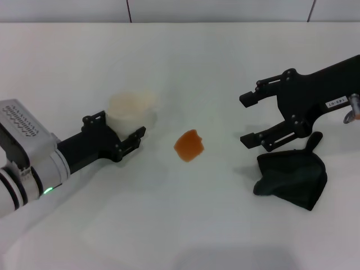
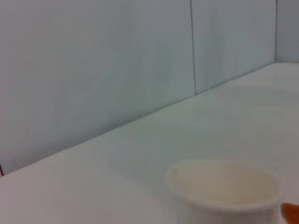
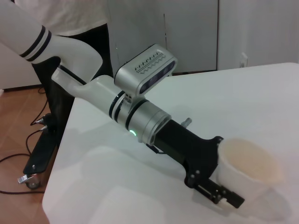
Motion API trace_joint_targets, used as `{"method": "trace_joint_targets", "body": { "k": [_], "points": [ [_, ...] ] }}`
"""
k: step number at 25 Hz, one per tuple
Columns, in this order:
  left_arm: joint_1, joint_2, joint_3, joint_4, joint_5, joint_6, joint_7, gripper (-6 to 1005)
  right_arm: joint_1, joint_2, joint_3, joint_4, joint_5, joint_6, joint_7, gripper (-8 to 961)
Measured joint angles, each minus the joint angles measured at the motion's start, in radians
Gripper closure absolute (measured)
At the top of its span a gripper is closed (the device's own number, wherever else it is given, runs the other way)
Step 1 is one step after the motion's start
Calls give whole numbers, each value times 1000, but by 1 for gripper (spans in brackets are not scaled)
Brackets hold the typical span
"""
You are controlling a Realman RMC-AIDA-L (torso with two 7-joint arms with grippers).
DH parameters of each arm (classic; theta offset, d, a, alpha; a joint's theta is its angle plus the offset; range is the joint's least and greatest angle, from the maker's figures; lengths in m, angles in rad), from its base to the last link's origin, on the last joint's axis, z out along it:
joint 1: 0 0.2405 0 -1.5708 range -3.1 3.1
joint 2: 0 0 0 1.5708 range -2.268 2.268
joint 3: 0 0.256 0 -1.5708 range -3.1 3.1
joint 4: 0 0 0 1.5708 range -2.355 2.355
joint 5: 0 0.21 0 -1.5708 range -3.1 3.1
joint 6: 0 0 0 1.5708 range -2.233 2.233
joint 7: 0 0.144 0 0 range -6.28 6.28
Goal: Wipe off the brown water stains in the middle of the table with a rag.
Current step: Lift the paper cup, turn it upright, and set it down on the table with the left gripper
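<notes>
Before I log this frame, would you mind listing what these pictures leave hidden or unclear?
- Head view: the white cup hides the tip of the far finger of the left gripper.
- Left wrist view: the stain is cut off by the frame edge; the cup's base too.
- Right wrist view: neither the rag nor the right gripper shows.

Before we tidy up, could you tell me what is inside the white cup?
Nothing visible: the white cup shows only a bare pale inner wall, also from the right wrist view. Its bottom is hidden by the rim.
</notes>
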Motion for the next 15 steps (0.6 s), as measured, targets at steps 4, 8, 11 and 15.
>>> {"method": "trace_joint_targets", "body": {
  "k": [4, 8, 11, 15],
  "points": [
    [9, 0, 0, -12, 2, 0, 6, 394, 0, -1, 2, 6, 0, 0, 0, 156],
    [19, 0, -3, -17, 0, 4, 18, 394, 0, -2, 7, 12, 0, 0, 0, 157],
    [23, 0, -4, -17, 4, 7, 16, 383, 0, -2, 7, 13, -3, 0, 0, 158],
    [23, -1, -4, -16, 2, 2, 16, 333, 0, -1, 2, 13, -3, 0, 0, 159]
  ]
}}
